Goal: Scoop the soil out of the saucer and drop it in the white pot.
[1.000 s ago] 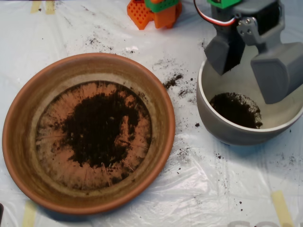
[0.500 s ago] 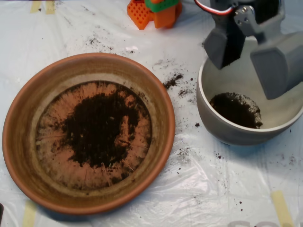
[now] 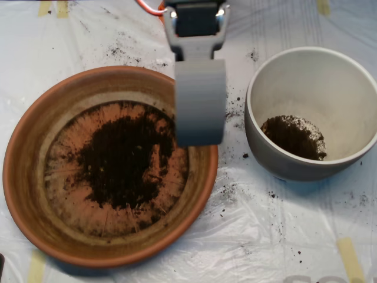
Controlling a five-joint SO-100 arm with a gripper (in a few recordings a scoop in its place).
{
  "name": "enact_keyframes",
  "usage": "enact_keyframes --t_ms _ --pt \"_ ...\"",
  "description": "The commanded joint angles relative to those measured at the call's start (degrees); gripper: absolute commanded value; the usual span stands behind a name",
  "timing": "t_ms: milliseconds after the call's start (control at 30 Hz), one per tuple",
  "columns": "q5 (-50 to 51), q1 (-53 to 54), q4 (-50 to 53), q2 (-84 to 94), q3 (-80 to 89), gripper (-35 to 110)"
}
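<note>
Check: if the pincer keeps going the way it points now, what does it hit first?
Likely the soil in the saucer. The pincer points down over the saucer's right inner edge; height is unclear from overhead, so it might touch the bare saucer floor first.

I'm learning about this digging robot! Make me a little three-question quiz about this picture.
1. True or false: the white pot already holds some soil.
2. Which dish holds the bigger heap of soil? A) the saucer B) the white pot
3. Fill in: the scoop hangs over the saucer's ____ rim, as the picture shows it.

Key: 1 true; 2 A; 3 right.
</note>
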Motion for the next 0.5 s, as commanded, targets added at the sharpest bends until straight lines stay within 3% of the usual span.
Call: enact_keyframes --t_ms 0,233,467 --pt "-1.05 7.21 -6.86 8.35 10.99 41" --pt "-2.11 14.85 -17.4 7.82 28.3 44" --pt "-2.2 19.78 -21.09 2.37 32.78 45"
